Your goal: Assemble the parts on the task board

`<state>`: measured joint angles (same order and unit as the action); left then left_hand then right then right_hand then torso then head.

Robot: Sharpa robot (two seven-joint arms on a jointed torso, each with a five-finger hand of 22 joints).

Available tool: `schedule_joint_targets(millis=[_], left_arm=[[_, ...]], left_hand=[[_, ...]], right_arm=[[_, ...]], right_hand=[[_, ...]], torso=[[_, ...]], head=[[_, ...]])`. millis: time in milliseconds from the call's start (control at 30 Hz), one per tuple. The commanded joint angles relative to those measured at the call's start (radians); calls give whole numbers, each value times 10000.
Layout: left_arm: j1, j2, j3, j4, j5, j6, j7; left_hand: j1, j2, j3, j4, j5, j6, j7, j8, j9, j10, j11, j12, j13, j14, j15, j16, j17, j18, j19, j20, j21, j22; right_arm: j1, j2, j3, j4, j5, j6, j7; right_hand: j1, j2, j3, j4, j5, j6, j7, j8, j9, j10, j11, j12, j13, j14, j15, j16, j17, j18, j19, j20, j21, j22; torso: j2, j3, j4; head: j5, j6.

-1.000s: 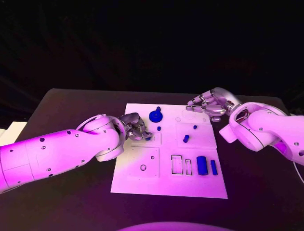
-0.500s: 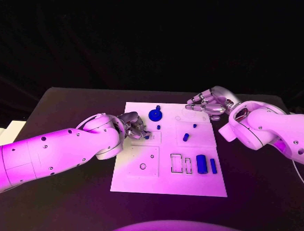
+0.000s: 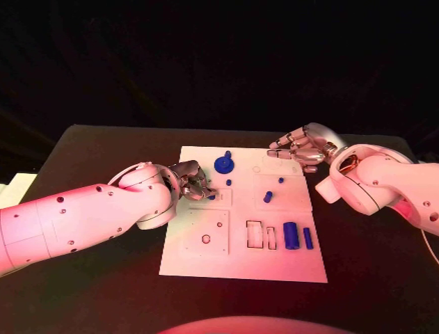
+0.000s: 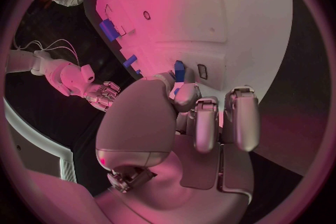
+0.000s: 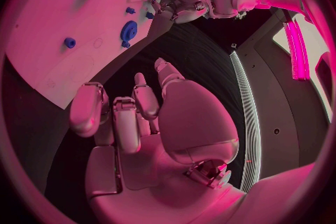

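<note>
The white task board lies mid-table. My left hand is over the board's left edge and pinches a small blue part at its fingertips, just above the board surface. My right hand hovers by the board's far right corner with its fingers curled in and nothing in them. On the board are a blue gear, small pegs, a blue cylinder and a thin blue bar.
Empty rectangular slots and a round hole mark the board's near half. Dark table surrounds the board on all sides. My forearms flank the board left and right.
The left hand has edged slightly toward the far side with the small blue part still in its fingertips. The right hand has hardly moved.
</note>
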<state>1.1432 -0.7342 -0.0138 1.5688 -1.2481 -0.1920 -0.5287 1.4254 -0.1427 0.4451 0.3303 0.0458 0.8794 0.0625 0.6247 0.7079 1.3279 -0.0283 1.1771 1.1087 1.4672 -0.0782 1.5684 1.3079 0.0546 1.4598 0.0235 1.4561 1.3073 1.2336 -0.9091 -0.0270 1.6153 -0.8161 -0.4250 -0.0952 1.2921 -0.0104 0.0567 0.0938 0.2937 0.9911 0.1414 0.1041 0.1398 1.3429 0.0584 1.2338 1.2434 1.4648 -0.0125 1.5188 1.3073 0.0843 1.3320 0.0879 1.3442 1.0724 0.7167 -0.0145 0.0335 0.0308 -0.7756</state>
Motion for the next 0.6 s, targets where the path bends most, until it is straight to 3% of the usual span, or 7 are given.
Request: schedule_joint_targets(millis=[33, 167, 467, 600], left_arm=[[-32, -1, -24, 46, 58, 623, -187], [-31, -2, -23, 26, 206, 752, -255], [-29, 45, -21, -56, 286, 834, -426], [-27, 85, -20, -108, 291, 838, -499]], left_hand=[[-23, 12, 1296, -1239, 19, 114, -197, 32, 57, 67, -8, 14, 2, 1036, -68, 24, 2629, -122, 101, 27, 47, 913], [-131, -18, 1357, -1234, 23, 149, -208, 57, 90, 95, -11, 47, 39, 1036, -69, 24, 2629, -127, 114, 28, 58, 936], [-951, -376, 1450, -1290, 121, 524, -369, 145, 235, 376, -124, 399, 420, 1036, -144, 24, 2629, -168, 242, -15, 168, 1135], [-1250, -426, 1327, -1252, 124, 631, -404, 163, 282, 430, -156, 467, 496, 1036, -171, 24, 2629, -182, 281, -43, 202, 1196]], right_arm=[[-10, 1, -1, 12, -41, 117, 94], [-11, -9, -1, 16, -46, 117, 94], [-12, -58, -1, 41, -49, 101, 81], [-12, -63, -1, 44, -49, 97, 81]], right_hand=[[-87, 12, -19, 58, -42, 10, 2, 28, 13, -41, -28, -30, -10, 849, -56, -31, 1750, 140, -25, -10, -50, -14], [-87, 12, -19, 58, -42, 10, 2, 28, 13, -41, -28, -30, -10, 849, -56, -31, 1750, 140, -25, -10, -50, -14], [-92, 29, -23, 72, -43, 6, 3, 28, 14, -61, -28, -56, -36, 843, -56, -46, 1727, 146, -38, -10, -64, -43], [-92, 29, -23, 72, -43, 6, 3, 28, 14, -61, -28, -56, -36, 843, -56, -46, 1727, 146, -38, -10, -64, -43]], torso=[[4, 2, 1], [-3, 11, -2], [0, 11, -12], [-3, 17, -3]], head=[[-18, -22], [-15, -34], [-2, -71], [-6, -73]])
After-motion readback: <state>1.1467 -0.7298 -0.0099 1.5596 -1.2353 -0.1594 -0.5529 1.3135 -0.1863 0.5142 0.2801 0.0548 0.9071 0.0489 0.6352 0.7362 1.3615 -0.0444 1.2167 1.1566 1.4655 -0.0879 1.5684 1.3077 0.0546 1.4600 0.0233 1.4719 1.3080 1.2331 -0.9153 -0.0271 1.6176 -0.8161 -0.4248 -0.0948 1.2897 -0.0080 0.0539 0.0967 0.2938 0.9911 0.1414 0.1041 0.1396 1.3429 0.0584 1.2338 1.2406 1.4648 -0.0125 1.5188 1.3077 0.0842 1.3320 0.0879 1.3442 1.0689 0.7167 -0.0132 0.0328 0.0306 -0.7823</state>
